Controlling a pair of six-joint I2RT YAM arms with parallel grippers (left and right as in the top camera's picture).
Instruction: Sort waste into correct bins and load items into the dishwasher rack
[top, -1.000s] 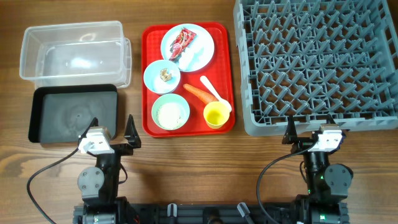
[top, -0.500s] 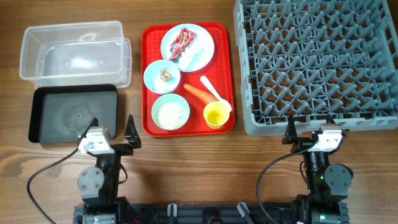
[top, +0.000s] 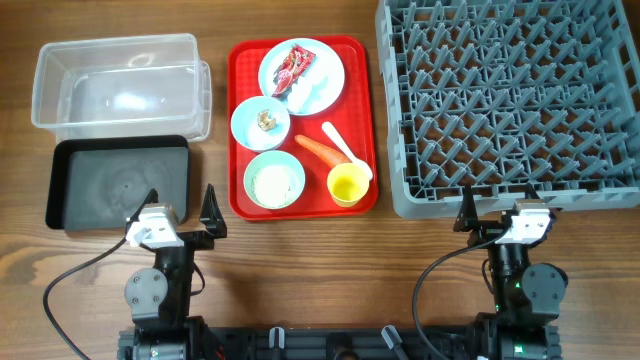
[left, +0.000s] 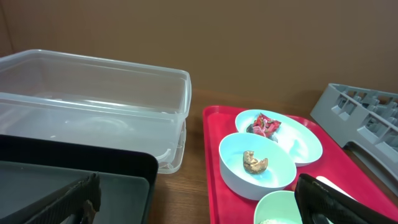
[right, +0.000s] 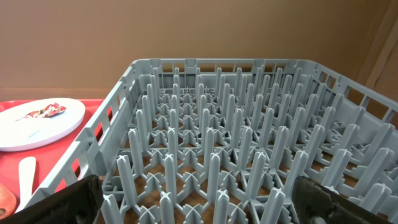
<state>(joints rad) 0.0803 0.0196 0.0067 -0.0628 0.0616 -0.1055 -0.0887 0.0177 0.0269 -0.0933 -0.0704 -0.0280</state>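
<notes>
On the red tray (top: 240, 70), a light-blue plate (top: 322, 85) carries the red wrapper (top: 294, 68). A small blue bowl (top: 245, 125) holds a brown scrap (top: 266, 119), and the pale-green bowl (top: 250, 185) holds rice (top: 275, 183). A carrot (top: 318, 150), white spoon (top: 345, 150) and yellow cup (top: 347, 185) lie beside them. The clear tub (top: 120, 85) and black tray (top: 118, 182) sit at the left, the grey rack (top: 500, 197) at the right. My left gripper (top: 181, 208) is open near the black tray's front edge. My right gripper (right: 199, 205) is open before the rack (right: 236, 137). Both hold nothing.
The left wrist view shows the tub (left: 93, 106), black tray (left: 74, 168), scrap bowl (left: 273, 180) and plate (left: 301, 143) ahead. Cables run from both grippers back toward the table's front edge. Bare wood lies between the arm bases and in front of the red tray.
</notes>
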